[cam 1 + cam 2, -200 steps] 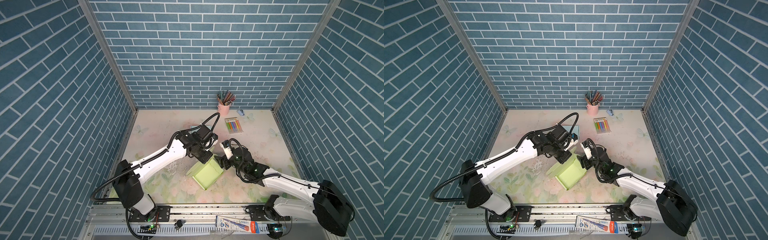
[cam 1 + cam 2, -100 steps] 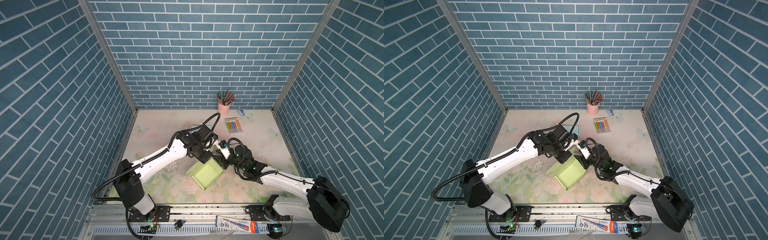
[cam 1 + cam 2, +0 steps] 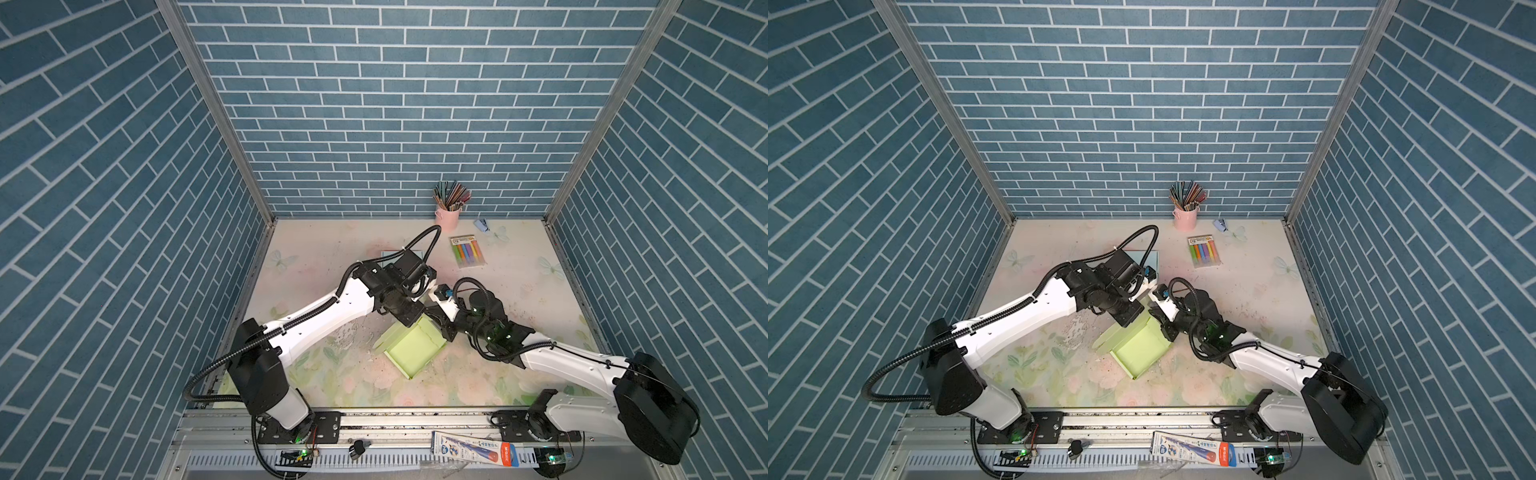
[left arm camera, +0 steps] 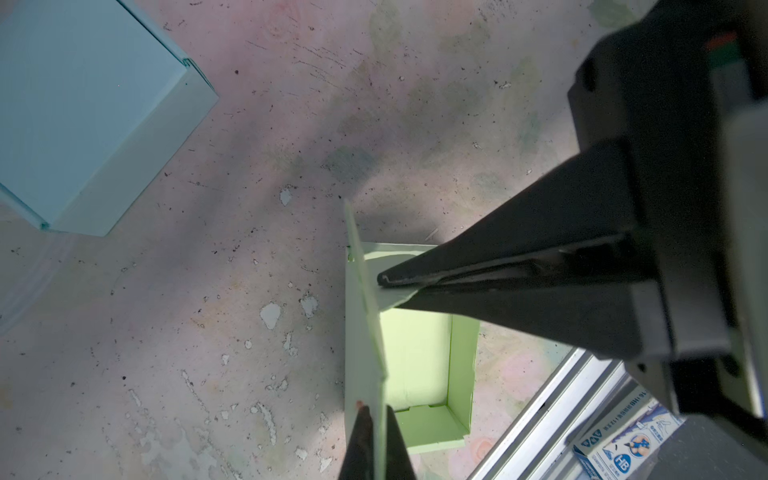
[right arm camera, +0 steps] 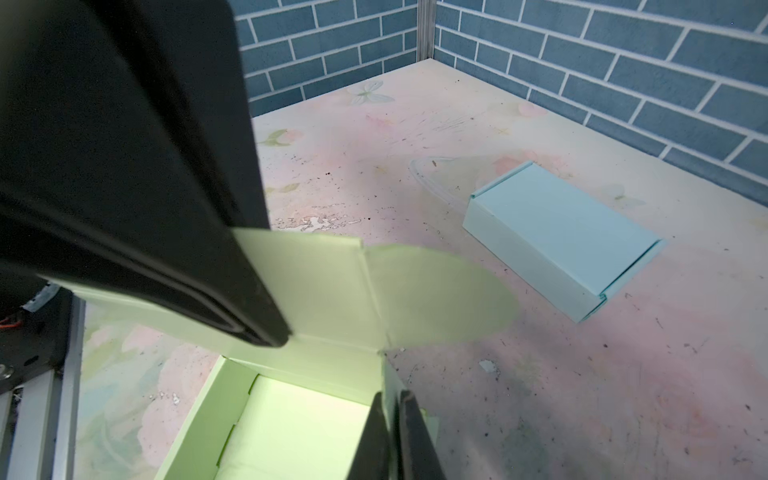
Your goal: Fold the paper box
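Note:
The light green paper box (image 3: 415, 347) (image 3: 1142, 347) lies open in the middle of the table, with its lid panel (image 5: 328, 282) standing up. My left gripper (image 4: 376, 409) (image 3: 409, 321) is shut on the edge of that raised lid panel. A rounded side flap (image 5: 436, 299) sticks out from the lid. My right gripper (image 5: 390, 397) (image 3: 434, 319) is shut on a side flap of the raised lid. In the left wrist view the right gripper (image 4: 384, 281) pinches the green card. The box's floor (image 5: 299, 432) is bare.
A folded light blue box (image 5: 557, 232) (image 4: 83, 104) lies behind the green one, mostly under the left arm in a top view (image 3: 1152, 259). At the back stand a pink pencil cup (image 3: 448, 216) and a marker pack (image 3: 467, 251). A pencil carton (image 3: 473, 446) lies on the front rail.
The right gripper has moved in to the green box's far corner and closed on a side flap of the lid. The left gripper has kept its hold on the lid.

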